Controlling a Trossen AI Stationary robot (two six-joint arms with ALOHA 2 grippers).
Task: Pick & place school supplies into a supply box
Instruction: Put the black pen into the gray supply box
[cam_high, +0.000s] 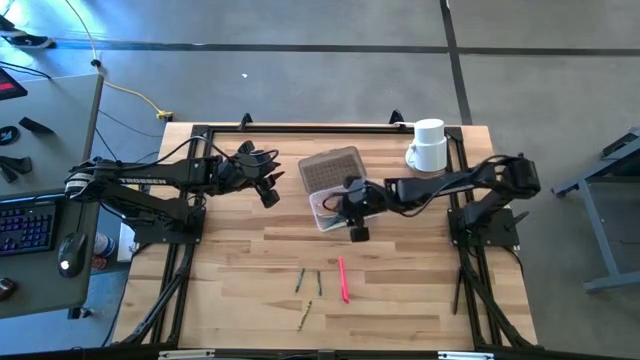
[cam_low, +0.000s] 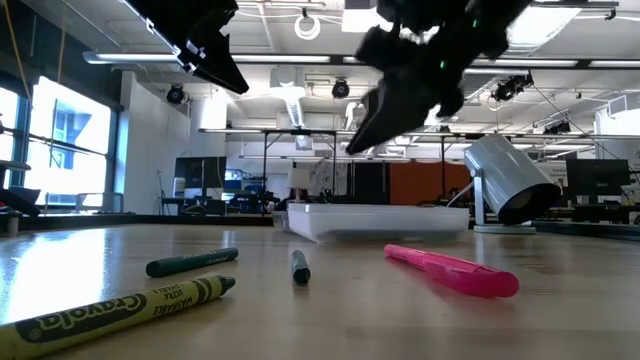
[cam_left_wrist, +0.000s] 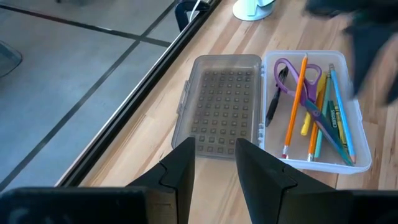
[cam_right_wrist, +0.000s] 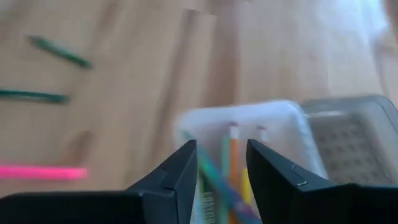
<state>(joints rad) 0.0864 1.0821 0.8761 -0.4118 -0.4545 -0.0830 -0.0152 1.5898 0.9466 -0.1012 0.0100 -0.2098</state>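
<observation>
A: The supply box (cam_high: 330, 205) lies open mid-table (cam_high: 230, 290), its dotted grey lid (cam_left_wrist: 224, 106) flat beside the clear tray. Inside the tray sit purple-handled scissors (cam_left_wrist: 297, 74), an orange pencil (cam_left_wrist: 295, 102), a yellow one and bluish-green ones.

B: And the claws?

A: The right claw (cam_high: 357, 228) hangs over the tray's near end, fingers spread, nothing between them. The left claw (cam_high: 268, 192) hovers beside the lid, fingers parted a little and empty.

B: What lies around?

A: A white lamp (cam_high: 428, 146) stands beyond the box, near the table's far right corner. Nearer the front edge lie a pink pen (cam_high: 343, 278), two dark green crayons (cam_high: 300, 280), and a yellow-green crayon (cam_low: 120, 310) printed "Crayola". They are well apart from the box.

B: Anything blocking?

A: Only the right arm crossing above the tray.
</observation>
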